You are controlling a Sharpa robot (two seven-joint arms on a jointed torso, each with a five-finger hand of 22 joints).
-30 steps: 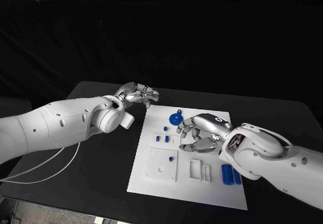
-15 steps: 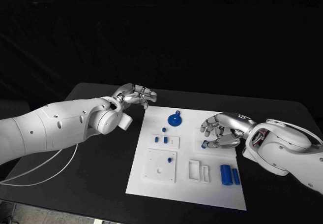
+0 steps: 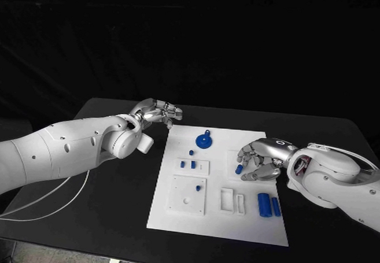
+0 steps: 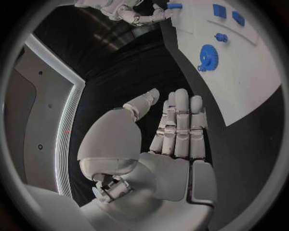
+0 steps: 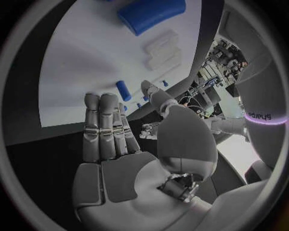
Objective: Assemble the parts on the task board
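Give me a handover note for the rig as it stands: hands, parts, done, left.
Left hand: open, holds nothing, off the task board's far left corner.
Right hand: open, at the board's right edge, beside a small blue peg lying loose.
Blue gear at the far end; two blue cylinders near right.
Done: cannot tell which parts are seated.
Left: peg, probably cylinders.

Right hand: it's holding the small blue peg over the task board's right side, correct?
Not holding: in the head view the right hand hovers open over the task board, and the small blue peg lies on the board beside its fingers.
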